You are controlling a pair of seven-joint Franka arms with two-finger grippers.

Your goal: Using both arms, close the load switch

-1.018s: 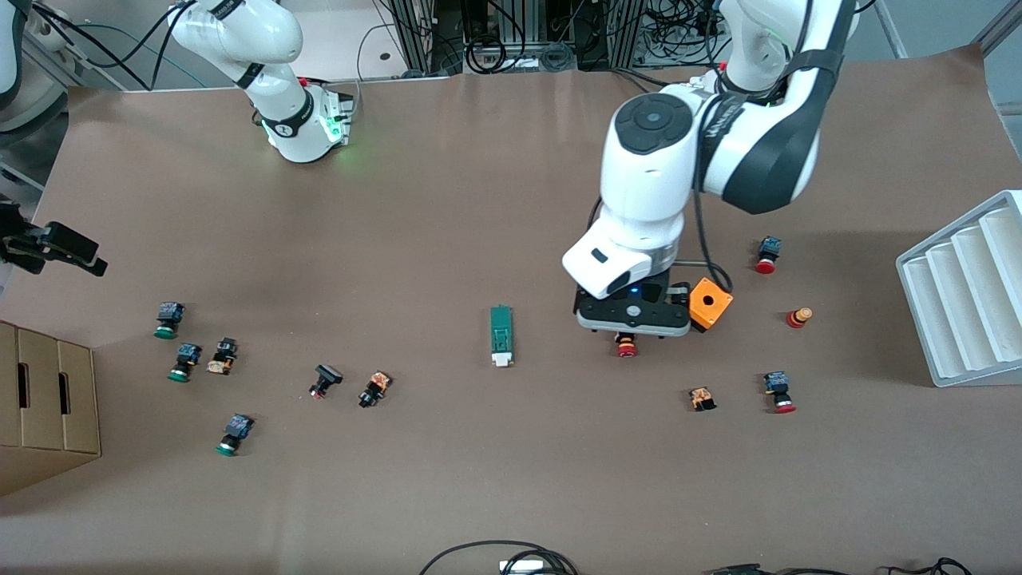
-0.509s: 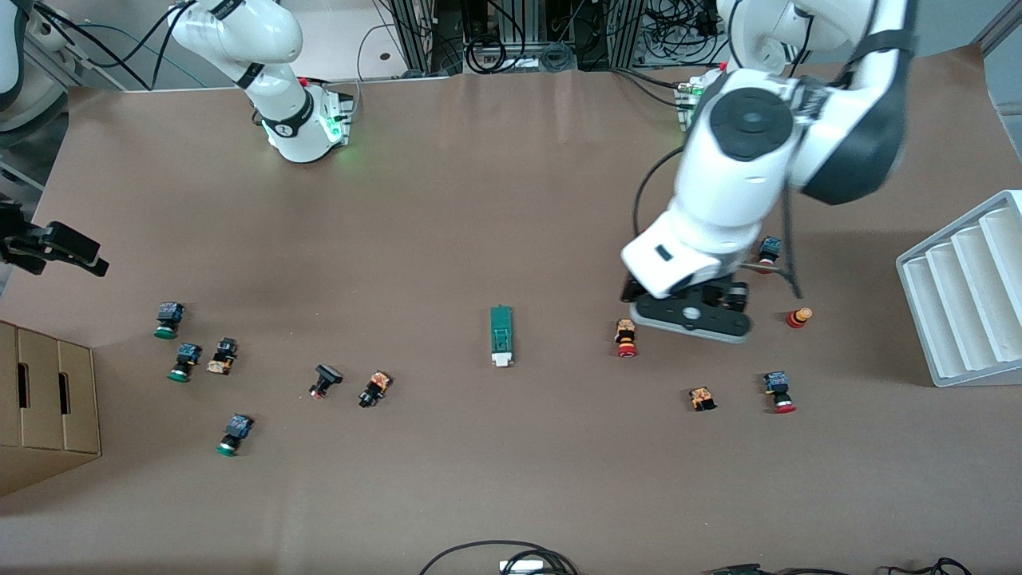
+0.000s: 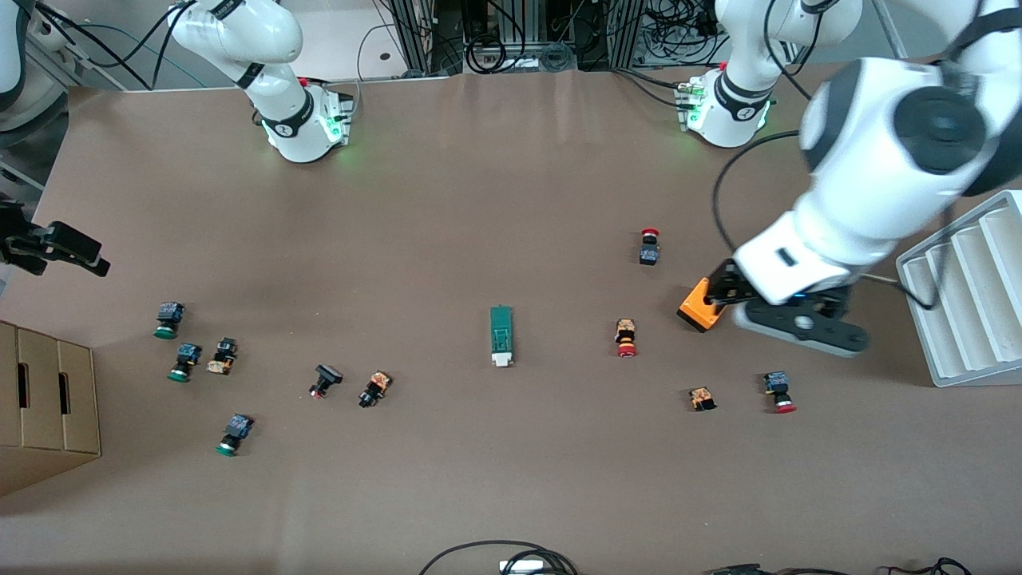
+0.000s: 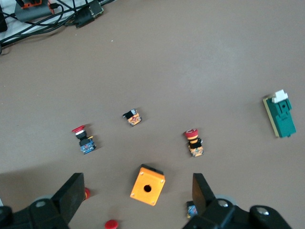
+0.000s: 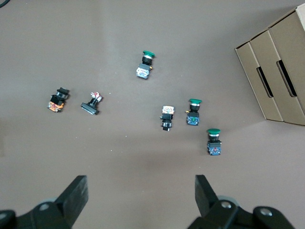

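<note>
One load switch (image 3: 501, 336), untouched

The left gripper (image 4: 138, 195), its fingers spread wide, hangs over an orange box with a hole (image 4: 147, 185); red-capped push buttons (image 4: 193, 142) and the green load switch (image 4: 280, 114) lie apart.

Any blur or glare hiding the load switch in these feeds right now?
Front view: load switch sharp and evenly lit; only the left arm looks motion-smeared, with pale sheen on the table near the bases. Left wrist view: switch clear at the edge. Right wrist view: not shown.
</note>
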